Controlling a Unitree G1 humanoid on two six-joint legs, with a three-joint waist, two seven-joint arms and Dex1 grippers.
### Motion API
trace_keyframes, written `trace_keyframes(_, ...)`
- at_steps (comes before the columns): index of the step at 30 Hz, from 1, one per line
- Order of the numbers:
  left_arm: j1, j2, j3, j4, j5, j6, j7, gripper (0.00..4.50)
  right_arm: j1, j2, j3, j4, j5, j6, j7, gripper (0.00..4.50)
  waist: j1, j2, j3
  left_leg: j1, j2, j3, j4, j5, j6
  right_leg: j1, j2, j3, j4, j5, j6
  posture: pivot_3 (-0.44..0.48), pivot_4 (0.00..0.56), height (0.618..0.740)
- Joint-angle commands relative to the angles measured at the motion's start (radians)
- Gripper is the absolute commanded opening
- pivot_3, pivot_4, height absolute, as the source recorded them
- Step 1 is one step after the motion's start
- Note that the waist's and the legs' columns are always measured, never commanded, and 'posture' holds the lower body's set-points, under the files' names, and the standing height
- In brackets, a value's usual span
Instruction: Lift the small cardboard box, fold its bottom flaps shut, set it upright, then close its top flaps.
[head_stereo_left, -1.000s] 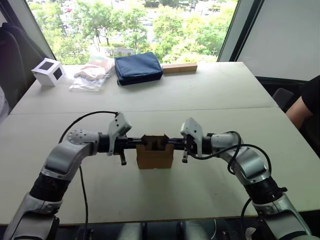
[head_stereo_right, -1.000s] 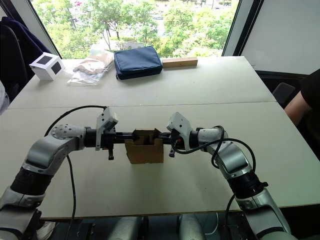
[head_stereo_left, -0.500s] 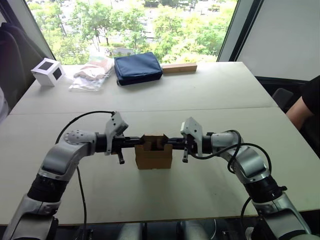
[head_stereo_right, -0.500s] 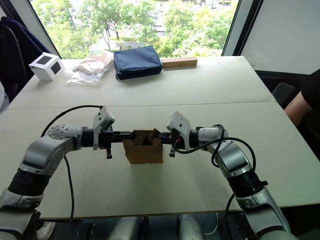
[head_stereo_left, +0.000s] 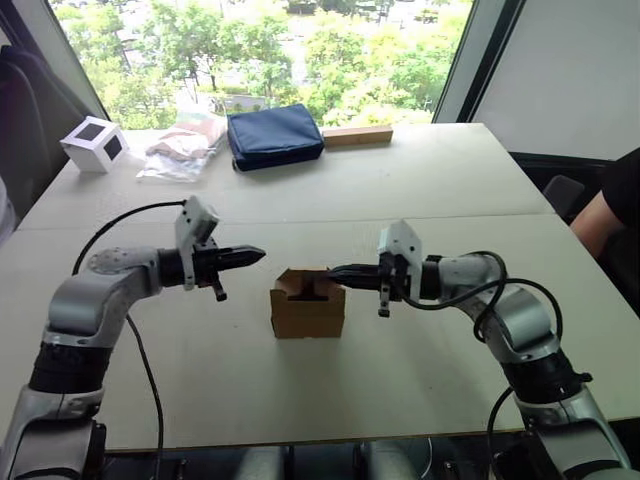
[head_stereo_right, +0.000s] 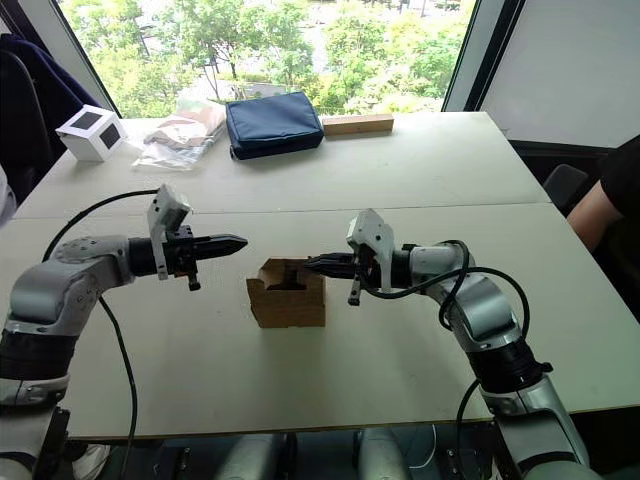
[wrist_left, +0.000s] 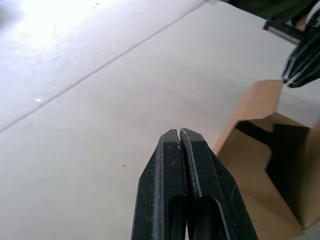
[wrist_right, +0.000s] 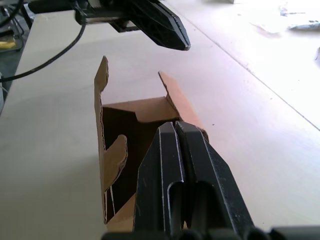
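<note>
**Box standing open between two closed pincers**

While the bench (head_stereo_left: 420, 190) is carrying it near the front edge's middle, the small cardboard box (head_stereo_left: 309, 311) is sitting upright, top flaps (wrist_right: 170, 90) raised. Flanking it without touching, left pincer (head_stereo_left: 258, 253) and right pincer (head_stereo_left: 333, 270) are pinched tight, probably for nudging flaps.

White cube (head_stereo_left: 94, 144) with dark square faces at far left of table (head_stereo_left: 440, 180). Beside it, clear plastic bag (head_stereo_left: 182, 146) with tan contents. Navy pouch (head_stereo_left: 275, 136) next, just beside long wooden block (head_stereo_left: 357, 136). Person's arm (head_stereo_left: 600, 222) at right edge. Trees (head_stereo_left: 300, 50) behind window.
</note>
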Motion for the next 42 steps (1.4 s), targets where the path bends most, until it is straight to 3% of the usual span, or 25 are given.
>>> trace_keyframes(1, -0.058, -0.018, -0.033, 0.143, 0.059, -0.064, -0.019, 0.05, -0.029, -0.027, -0.071, -0.106, 0.076, 0.054, -0.020, 0.00, 0.002, 0.000, 0.000, 0.000, 0.000, 0.000, 0.000, 0.000, 0.000, 0.000, 0.000, 0.000, 0.000, 0.000, 0.000, 0.000, 0.150, 0.737)
trace_keyframes(7, -0.132, -0.099, -0.133, 0.385, 0.157, -0.187, -0.096, 0.05, -0.019, -0.097, -0.068, -0.307, 0.145, 0.169, -0.050, 0.00, 0.008, 0.000, 0.000, 0.000, -0.001, 0.000, 0.000, 0.000, 0.000, 0.000, -0.001, -0.001, 0.000, 0.000, 0.000, 0.000, 0.150, 0.737)
trace_keyframes(13, -0.166, -0.142, -0.173, 0.486, 0.183, -0.217, -0.191, 0.05, 0.034, -0.137, 0.086, -0.401, 0.052, 0.173, -0.093, 0.00, 0.001, -0.001, 0.000, -0.001, -0.001, 0.000, 0.000, 0.000, 0.001, -0.001, 0.000, -0.001, 0.000, 0.000, 0.000, 0.000, 0.150, 0.737)
trace_keyframes(23, -0.140, -0.161, -0.177, 0.454, 0.182, -0.189, -0.261, 0.05, -0.008, -0.105, 0.229, -0.370, -0.052, 0.160, -0.142, 0.00, 0.000, -0.001, 0.000, -0.001, -0.001, 0.000, 0.000, 0.000, 0.001, -0.001, 0.000, -0.001, 0.000, 0.000, 0.000, 0.000, 0.150, 0.737)
trace_keyframes(42, -0.113, -0.164, -0.164, 0.407, 0.184, -0.165, -0.242, 0.05, -0.036, -0.085, 0.207, -0.337, -0.047, 0.159, -0.135, 0.00, 0.001, -0.001, 0.000, -0.001, 0.000, 0.000, 0.001, 0.000, 0.001, -0.001, 0.000, -0.001, 0.000, 0.000, 0.000, 0.000, 0.150, 0.737)
